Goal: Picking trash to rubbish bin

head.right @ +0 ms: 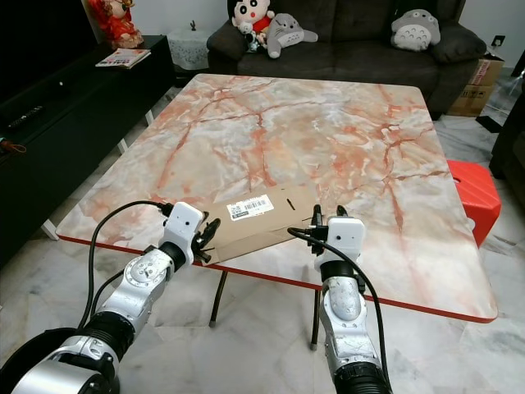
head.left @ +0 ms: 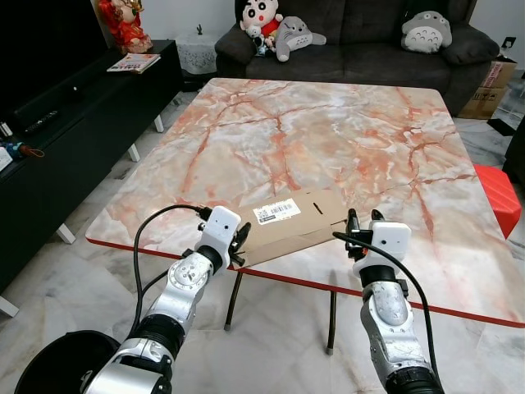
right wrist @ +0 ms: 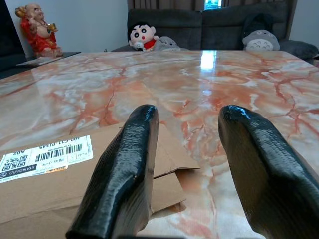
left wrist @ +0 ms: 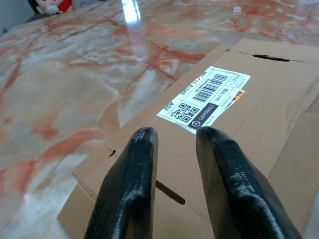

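step: approach, cardboard [head.left: 289, 223] not yet gripped
cardboard: flat at near table [head.left: 344, 131] edge, label up
left gripper [head.left: 239, 243]: at its left end, fingers slightly apart
right gripper [head.left: 364, 223]: at its right end, fingers wide apart
next: both ends to be clamped, then carried to bin [head.left: 49, 361] on floor at left

Home living rm. Dark sofa [head.left: 369, 37] w/ plush toys [head.left: 279, 29] sat at top of frame; marble-look coffee table [head.left: 328, 139] centre; black TV cabinet [head.left: 74, 123] at left; tiled floor.
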